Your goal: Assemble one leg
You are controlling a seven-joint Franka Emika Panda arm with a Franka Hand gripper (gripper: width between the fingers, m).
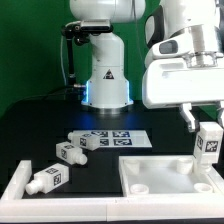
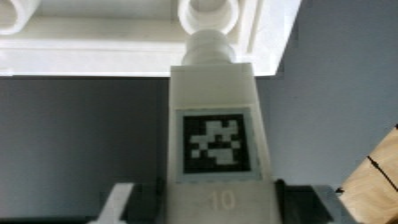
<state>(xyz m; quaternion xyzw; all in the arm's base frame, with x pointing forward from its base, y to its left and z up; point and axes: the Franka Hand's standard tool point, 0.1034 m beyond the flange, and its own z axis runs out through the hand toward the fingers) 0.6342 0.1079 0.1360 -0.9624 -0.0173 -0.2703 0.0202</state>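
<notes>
Now my gripper holds 1 leg tight, stub close to a corner edge of the tray — 3 other legs lie well away, out by the marker board.

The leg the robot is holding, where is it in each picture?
Exterior view: the held leg hangs at the exterior view's right, over the tray.
Wrist view: the leg fills the middle, tag facing the camera.
Shared landmark: the white tray, just past the leg's round stub.
</notes>
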